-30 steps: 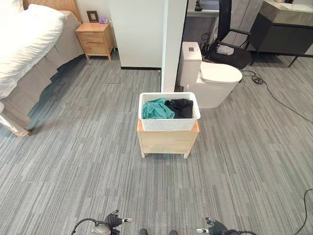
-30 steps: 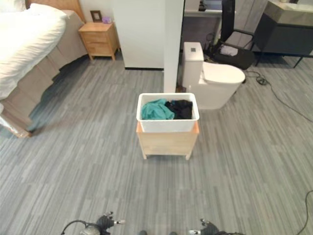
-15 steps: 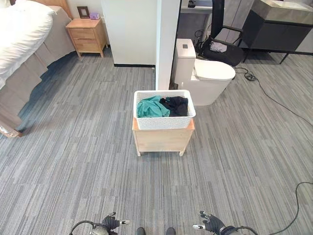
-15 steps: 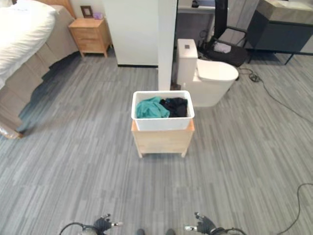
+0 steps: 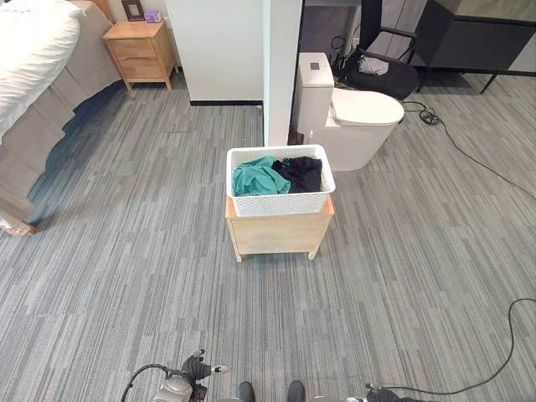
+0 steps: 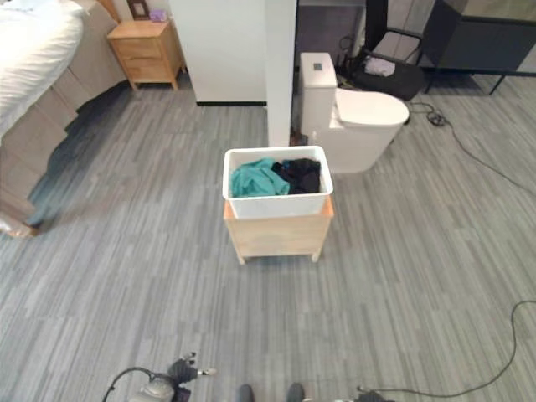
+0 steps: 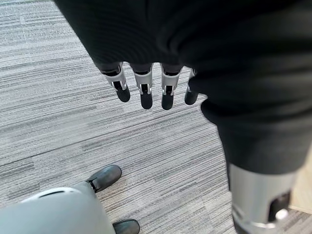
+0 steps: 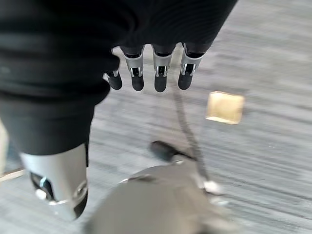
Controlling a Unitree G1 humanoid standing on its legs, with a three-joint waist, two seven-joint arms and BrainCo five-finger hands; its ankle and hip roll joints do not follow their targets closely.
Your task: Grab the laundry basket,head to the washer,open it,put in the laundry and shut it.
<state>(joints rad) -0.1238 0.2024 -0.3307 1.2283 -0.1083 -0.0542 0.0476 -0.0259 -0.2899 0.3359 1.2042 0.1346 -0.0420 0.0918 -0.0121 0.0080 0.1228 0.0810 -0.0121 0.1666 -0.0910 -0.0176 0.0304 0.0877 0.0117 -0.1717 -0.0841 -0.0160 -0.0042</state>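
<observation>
A white laundry basket (image 5: 280,203) stands on a low wooden stand (image 5: 279,234) in the middle of the grey floor, some way in front of me. A teal garment (image 5: 255,177) and a black one (image 5: 300,172) lie in it. My left hand (image 5: 197,368) hangs low at the bottom edge, far short of the basket. In its wrist view the left hand (image 7: 141,87) has straight fingers over bare floor and holds nothing. My right hand (image 6: 368,395) just peeks in at the bottom right. Its wrist view shows the right hand (image 8: 156,73) open and empty as well.
A white toilet (image 5: 356,113) sits behind the basket beside a white partition wall (image 5: 280,67). A bed (image 5: 33,84) and a wooden nightstand (image 5: 138,50) are at the far left. A black chair (image 5: 381,71) and a dark cabinet (image 5: 477,33) stand at the back right.
The whole picture has shifted, so the camera has moved; basket and stand stay put. My right hand now shows lower, almost off the bottom edge.
</observation>
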